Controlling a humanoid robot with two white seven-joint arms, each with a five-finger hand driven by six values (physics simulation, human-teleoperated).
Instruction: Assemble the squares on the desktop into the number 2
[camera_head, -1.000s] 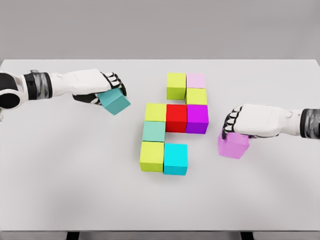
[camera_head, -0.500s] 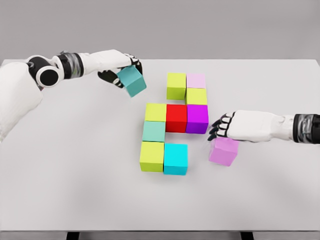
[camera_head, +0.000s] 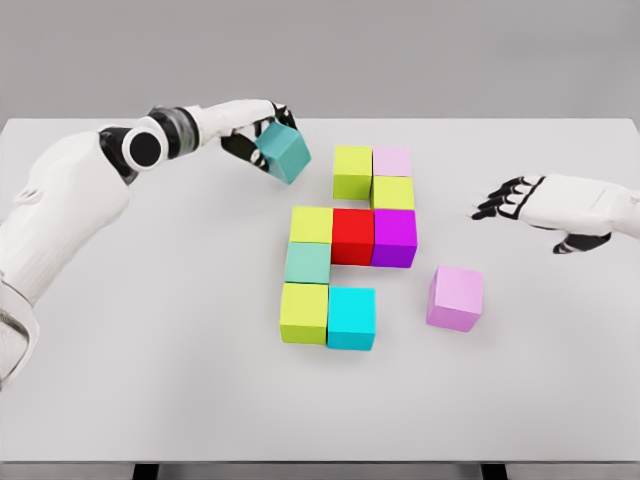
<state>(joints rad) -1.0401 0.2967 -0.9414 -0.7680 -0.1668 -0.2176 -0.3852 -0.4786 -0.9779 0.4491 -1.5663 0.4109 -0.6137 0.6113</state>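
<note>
white table (camera_head: 150, 380), teal cube (camera_head: 284, 153) in left hand (camera_head: 258, 132)

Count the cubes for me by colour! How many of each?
Lime-green cubes: 4
Teal cube in left hand: 1
Pale teal cube: 1
Cyan cube: 1
Red cube: 1
Purple cube: 1
Pale pink cube: 1
Loose pink-lilac cube: 1
Total: 11
</note>
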